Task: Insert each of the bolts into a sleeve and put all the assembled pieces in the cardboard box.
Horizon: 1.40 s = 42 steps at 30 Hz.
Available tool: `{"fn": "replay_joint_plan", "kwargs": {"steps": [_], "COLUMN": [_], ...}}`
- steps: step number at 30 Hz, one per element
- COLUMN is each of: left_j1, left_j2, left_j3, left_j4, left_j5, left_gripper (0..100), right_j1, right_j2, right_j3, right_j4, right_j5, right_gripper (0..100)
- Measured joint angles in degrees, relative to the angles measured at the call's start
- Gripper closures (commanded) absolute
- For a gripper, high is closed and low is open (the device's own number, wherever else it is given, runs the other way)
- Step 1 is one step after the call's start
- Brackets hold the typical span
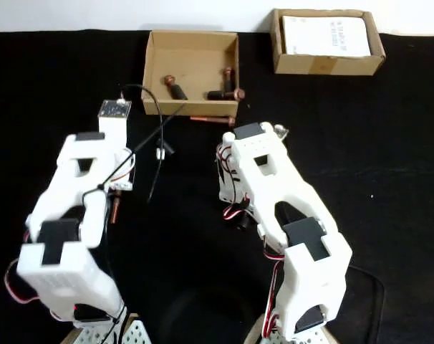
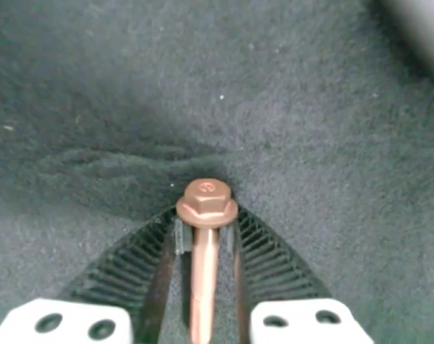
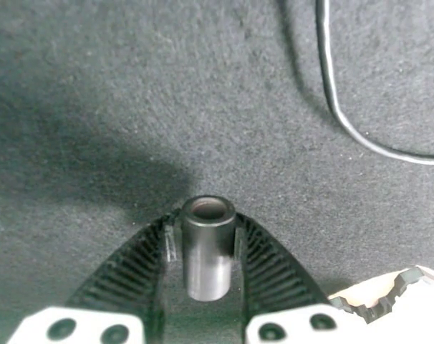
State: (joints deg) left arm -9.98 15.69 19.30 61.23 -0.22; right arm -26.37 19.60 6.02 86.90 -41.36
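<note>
Progress: the cardboard box (image 1: 199, 64) sits at upper centre of the high view, and what looks like three assembled pieces (image 1: 176, 87) already lie inside it, one toward its left side and two toward its right. One loose bolt (image 1: 211, 120) lies on the counter (image 1: 389, 179) just outside the box's near wall, not yet sleeved.

Only a sleeve is in hand. Your left tool (image 2: 206, 215) is closing on a bolt (image 2: 205, 272): the shank runs between the fingers and the hex head sits just past the tips. In the high view this bolt lies on the counter left of centre, under the left arm. Your right tool (image 3: 208, 222) is clenched on a sleeve (image 3: 207, 254), with the body between the fingers and the open bore showing just beyond the tips.

Judgement: the task is past halfway. What is left is to mate this bolt and sleeve, box them, then deal with the loose bolt, which will need a sleeve of its own.

Relative position: bolt and sleeve are apart, the sleeve held above the counter and the bolt still on it between the closing left fingers, with a loose sleeve and a cable between the two arms. Neither is lined up with the other yet; the bolt tip has to be brought to the bore.
</note>
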Motion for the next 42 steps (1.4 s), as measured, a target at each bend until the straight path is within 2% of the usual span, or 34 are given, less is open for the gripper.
{"fn": "replay_joint_plan", "kwargs": {"steps": [6, 14, 18, 22, 31, 36, 42], "left_j1": [0.35, 0.35, 0.26, 0.18, 0.18, 2.9, 11.52], "left_j2": [9.67, 11.16, 7.74, -4.4, -45.01, -60.48, -63.82], "left_j3": [-12.84, -14.95, -14.68, -10.73, 8.53, 13.89, 12.31], "left_j4": [10.64, 11.52, 11.52, 11.34, 8.26, 6.86, 8.09], "left_j5": [0.0, 0.09, 0.09, 0.0, 0.0, -3.25, -3.78], "left_gripper": [99, 99, 99, 99, 99, 99, 99], "right_j1": [0.0, 0.0, 0.0, 0.0, 0.0, 0.0, -4.13], "right_j2": [0.0, 0.0, -2.29, -10.81, -35.08, -53.45, -74.29], "right_j3": [0.0, -1.58, -4.66, -5.27, 1.23, 12.48, 38.24], "right_j4": [0.0, 2.73, 5.71, 7.65, 9.41, -0.97, -27.25], "right_j5": [0.0, 0.44, 5.54, 12.22, 30.24, 33.58, 34.02], "right_gripper": [99.1, 99.1, 99.1, 99.1, 99.1, 99.1, 99.1]}}
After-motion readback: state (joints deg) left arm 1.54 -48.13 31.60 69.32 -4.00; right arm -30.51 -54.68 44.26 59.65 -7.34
